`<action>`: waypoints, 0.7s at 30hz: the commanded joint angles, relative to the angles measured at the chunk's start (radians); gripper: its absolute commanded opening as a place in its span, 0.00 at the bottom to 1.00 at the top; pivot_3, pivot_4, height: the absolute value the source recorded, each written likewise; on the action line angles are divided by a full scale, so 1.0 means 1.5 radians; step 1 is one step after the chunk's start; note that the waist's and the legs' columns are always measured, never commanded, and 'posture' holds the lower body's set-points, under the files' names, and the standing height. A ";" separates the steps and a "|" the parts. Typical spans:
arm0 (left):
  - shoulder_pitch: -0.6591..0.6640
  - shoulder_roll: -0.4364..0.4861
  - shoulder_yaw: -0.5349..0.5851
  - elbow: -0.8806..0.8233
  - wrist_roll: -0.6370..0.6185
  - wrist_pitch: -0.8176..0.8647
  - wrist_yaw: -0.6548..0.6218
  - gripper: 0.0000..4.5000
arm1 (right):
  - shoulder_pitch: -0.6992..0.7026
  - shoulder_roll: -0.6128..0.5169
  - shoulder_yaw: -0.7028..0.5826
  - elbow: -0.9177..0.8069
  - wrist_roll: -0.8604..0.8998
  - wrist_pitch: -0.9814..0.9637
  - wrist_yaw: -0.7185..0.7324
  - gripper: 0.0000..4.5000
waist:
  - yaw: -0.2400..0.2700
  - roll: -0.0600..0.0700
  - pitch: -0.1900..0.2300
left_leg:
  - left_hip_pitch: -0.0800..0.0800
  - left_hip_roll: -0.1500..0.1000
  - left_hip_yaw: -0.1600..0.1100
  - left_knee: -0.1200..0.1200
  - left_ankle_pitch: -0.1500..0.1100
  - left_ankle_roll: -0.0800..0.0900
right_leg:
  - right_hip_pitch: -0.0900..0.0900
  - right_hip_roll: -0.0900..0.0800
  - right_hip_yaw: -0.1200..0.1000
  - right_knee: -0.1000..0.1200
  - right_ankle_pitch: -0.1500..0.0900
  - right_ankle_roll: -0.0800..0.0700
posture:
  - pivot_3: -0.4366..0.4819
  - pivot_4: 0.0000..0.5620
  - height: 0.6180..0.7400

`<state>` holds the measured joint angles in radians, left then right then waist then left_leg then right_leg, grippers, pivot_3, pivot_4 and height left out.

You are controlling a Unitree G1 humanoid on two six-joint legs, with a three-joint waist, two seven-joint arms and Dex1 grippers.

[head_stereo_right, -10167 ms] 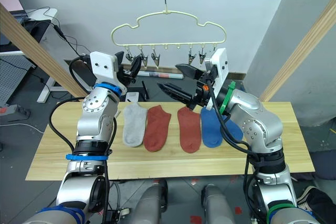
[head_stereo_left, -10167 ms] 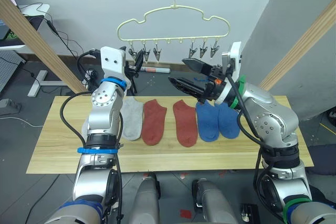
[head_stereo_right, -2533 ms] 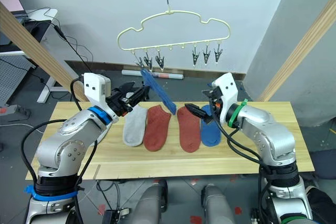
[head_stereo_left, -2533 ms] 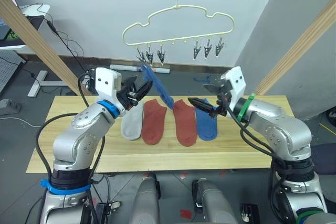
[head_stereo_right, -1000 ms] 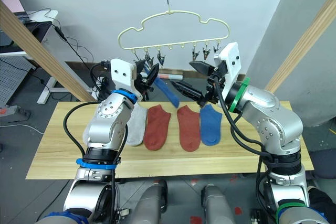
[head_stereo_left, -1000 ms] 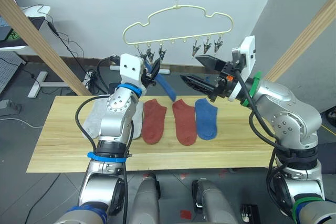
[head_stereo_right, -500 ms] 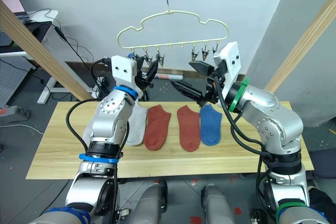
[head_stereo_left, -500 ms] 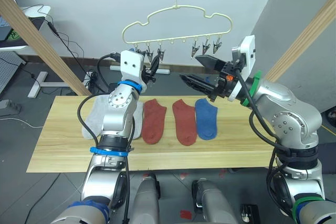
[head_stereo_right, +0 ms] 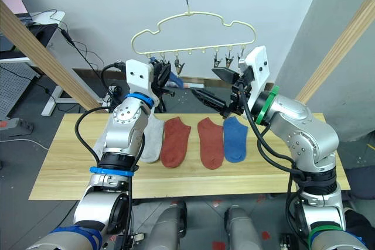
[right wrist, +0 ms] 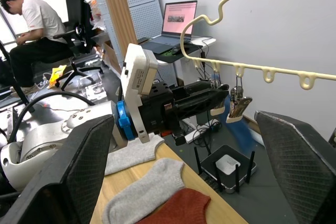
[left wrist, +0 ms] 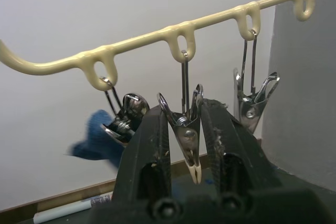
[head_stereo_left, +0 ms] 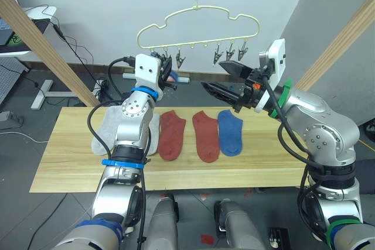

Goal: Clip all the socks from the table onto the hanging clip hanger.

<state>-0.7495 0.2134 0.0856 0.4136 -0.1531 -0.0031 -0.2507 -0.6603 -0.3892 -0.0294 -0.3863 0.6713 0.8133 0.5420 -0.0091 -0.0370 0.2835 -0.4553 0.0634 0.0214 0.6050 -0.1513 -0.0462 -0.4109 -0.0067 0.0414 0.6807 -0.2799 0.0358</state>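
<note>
The pale-yellow clip hanger hangs above the far side of the table. My left gripper is raised to its left clips. In the left wrist view its fingers are shut on the second clip. A blue sock hangs behind the first clip, mostly hidden. My right gripper is held wide open and empty in the air, right of the left gripper. On the table lie two grey socks, two rust red socks and one blue sock.
Slanted wooden poles stand at both sides of the table. Behind it are the grey wall, cables and a white desk. In the right wrist view a person sits at a distance.
My left gripper has moved from beside the hanging blue sock along the clips and closed around the second one. The hanging sock is now mostly hidden. The right arm has not moved.
</note>
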 commanded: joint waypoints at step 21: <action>-0.038 -0.006 0.004 0.030 0.007 -0.035 0.005 0.24 | -0.009 -0.005 -0.021 -0.023 0.026 -0.003 -0.020 1.00 | -0.001 0.000 0.000 | 0.000 0.000 0.000 0.000 0.000 0.000 | 0.000 0.000 0.000 0.000 0.000 0.000 | 0.45 0.46 1.00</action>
<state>-0.7847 0.2071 0.0854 0.4797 -0.1497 -0.0293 -0.2488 -0.6602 -0.3899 -0.0306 -0.3864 0.6897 0.8161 0.5173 -0.0111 -0.0370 0.2835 -0.4554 0.0634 0.0214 0.6057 -0.1513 -0.0462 -0.4107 -0.0067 0.0414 0.6809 -0.2799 0.0358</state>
